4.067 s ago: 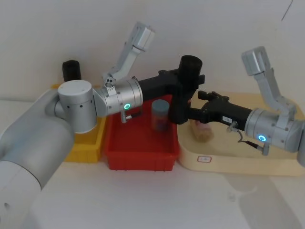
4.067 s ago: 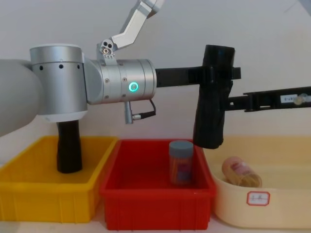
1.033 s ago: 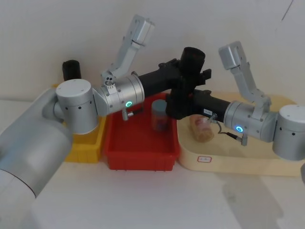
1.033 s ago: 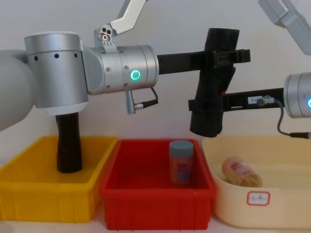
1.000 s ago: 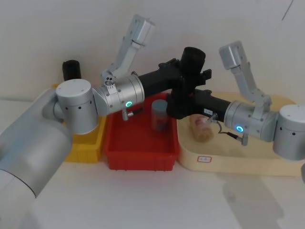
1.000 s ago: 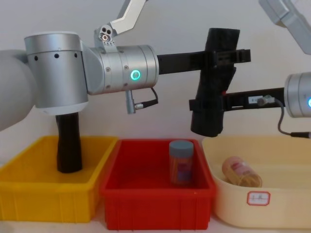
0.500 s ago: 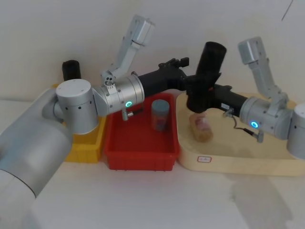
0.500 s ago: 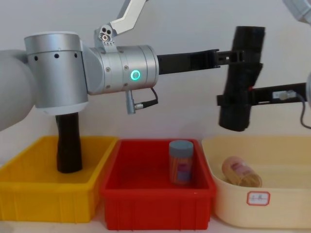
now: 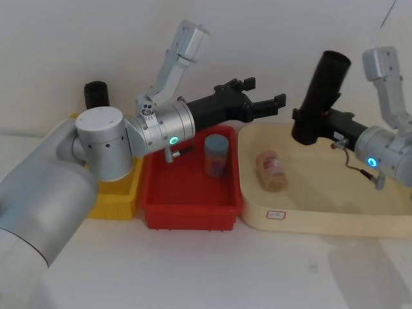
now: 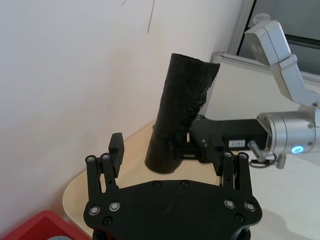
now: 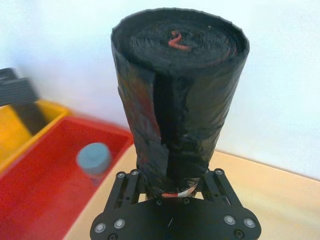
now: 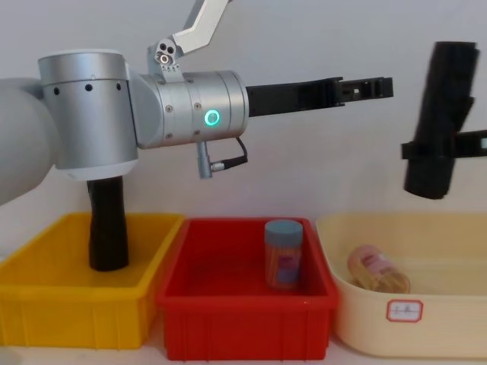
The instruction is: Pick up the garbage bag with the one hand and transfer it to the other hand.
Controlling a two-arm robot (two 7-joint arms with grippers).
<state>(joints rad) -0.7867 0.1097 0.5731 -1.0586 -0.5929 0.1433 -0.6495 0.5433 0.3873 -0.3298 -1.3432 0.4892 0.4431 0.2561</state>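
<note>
Head view, the garbage bag (image 9: 322, 96): held in the air over the far edge of the cream tray (image 9: 309, 222), tilted, top leaning toward the far right.
Head view, the other hand (image 9: 308, 125): the blue-lit right gripper is clamped on the roll's lower part, and it alone carries it.
Head view, the one hand (image 9: 261, 103): the green-lit left gripper hangs over the red bin (image 9: 187, 215) at its far right corner, fingers spread, nothing in them, well apart from the roll.
Left wrist view: the left gripper's fingers (image 10: 114, 155) stand wide with open air between; beyond them the roll (image 10: 182, 117) sits in the right gripper.
Right wrist view: the roll (image 11: 177, 95) rises straight out of the closed jaws, a red mark at its core and a red-and-white label just above the grip.
Chest view: the roll (image 12: 443, 118) hangs high over the tray's right end; the left gripper (image 12: 365, 87) points toward it from the left, clear of it.
Handling, my read: a tight wound roll, probably light and fairly stiff, but the film skin looks slick and a little squashy.
Where to hold, my read: across the body near the middle, squeezing the sides; a low grip like this one lets the top lean.
</note>
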